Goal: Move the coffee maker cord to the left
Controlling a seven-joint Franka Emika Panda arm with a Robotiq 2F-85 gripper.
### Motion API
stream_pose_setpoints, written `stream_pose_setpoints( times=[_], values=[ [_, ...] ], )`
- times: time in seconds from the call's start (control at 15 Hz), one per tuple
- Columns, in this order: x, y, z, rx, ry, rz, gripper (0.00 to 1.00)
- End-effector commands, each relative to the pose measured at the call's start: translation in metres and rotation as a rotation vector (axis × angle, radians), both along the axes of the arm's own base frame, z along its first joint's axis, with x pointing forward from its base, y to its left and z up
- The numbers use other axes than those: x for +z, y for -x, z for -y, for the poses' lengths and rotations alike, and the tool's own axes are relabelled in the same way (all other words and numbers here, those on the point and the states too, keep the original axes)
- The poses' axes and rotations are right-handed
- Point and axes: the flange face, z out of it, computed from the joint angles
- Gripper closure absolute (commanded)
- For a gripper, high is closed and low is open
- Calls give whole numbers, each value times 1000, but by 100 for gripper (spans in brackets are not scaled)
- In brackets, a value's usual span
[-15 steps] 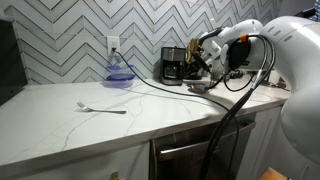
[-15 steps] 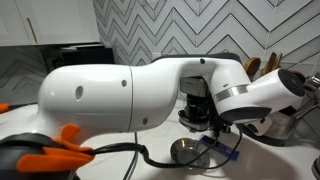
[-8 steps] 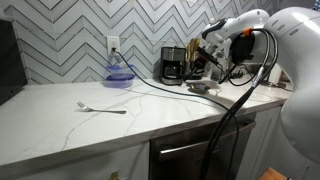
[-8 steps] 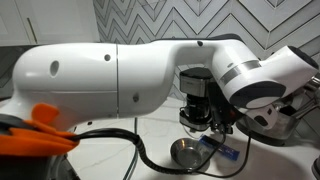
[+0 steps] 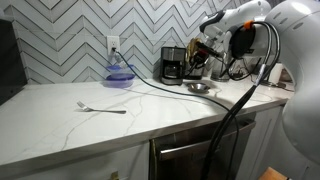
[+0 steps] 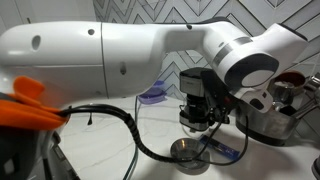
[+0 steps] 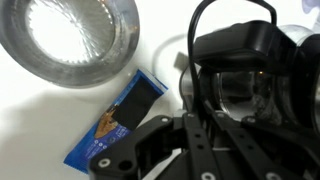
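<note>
The black coffee maker stands at the back of the white counter and also shows in an exterior view and in the wrist view. A separate dark cord runs from the wall outlet along the counter. In the wrist view the coffee maker's cord loops up from my fingers past the machine. My gripper hangs just in front of the coffee maker, raised above the counter, with its jaws closed together on the cord.
A steel bowl and a blue packet lie on the counter under the gripper. A blue bowl sits by the outlet, a fork lies mid-counter, and a steel pot stands beside the machine.
My arm and gripper have risen from near the counter by the steel bowl to a higher position in front of the coffee maker.
</note>
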Motion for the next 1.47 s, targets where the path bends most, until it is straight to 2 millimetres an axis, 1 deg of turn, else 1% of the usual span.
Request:
stream_pose_setpoints(
  times=[0.0,0.07,0.33,0.53,0.73,0.93,1.07,1.13,1.27,1.4],
  values=[
    [14,17,-14,-26,38,-173,98],
    [16,20,-19,-27,39,-210,98],
    [21,28,-48,-38,-55,-355,98],
    [24,29,-61,-79,-76,-421,98],
    [29,21,-75,-103,-126,-401,98],
    [39,13,-96,-116,-175,-383,98],
    [47,9,-106,-118,-188,-359,98],
    [39,5,-97,-100,-150,-364,92],
    [45,3,-105,-99,-156,-359,92],
    [47,4,-107,-100,-158,-359,92]
  ],
)
